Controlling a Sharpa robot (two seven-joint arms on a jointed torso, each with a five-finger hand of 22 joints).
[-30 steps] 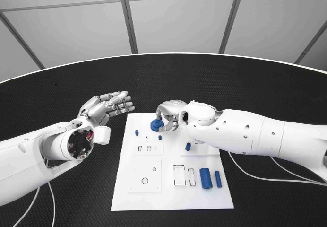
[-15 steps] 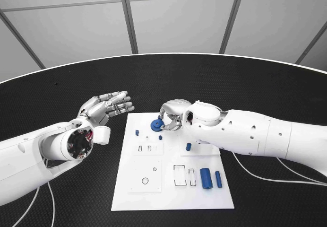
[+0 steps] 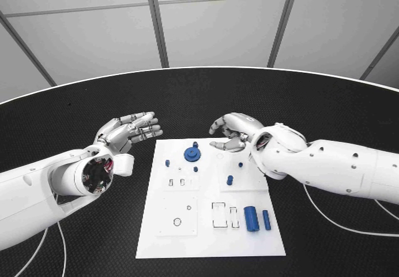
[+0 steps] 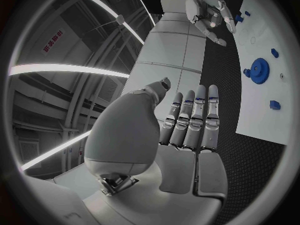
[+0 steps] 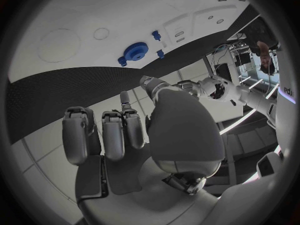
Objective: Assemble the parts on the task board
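The white task board (image 3: 209, 241) lies mid-table. A blue gear (image 3: 192, 153) sits on a post near the board's far edge, also seen in the wrist views (image 4: 258, 70) (image 5: 135, 51). My right hand (image 3: 234, 131) hovers just beyond the board's far edge, right of the gear, holding nothing, its fingers loosely bent (image 5: 105, 132). My left hand (image 3: 130, 131) floats left of the board's far corner, palm sideways, fingers extended (image 4: 190, 122), empty. Small blue pegs (image 3: 229, 179) stand in the board. A thick blue cylinder (image 3: 250, 217) and a thin blue bar (image 3: 266, 219) lie near its right edge.
Rectangular slots (image 3: 218, 214) and small holes (image 3: 177, 221) mark the board's near half. Black table (image 3: 75, 121) surrounds the board on all sides. My right forearm (image 3: 332, 167) crosses above the table right of the board.
My right hand has let go of the blue gear and drawn away to the right and back. The gear now stands free on the board. The left hand has not moved.
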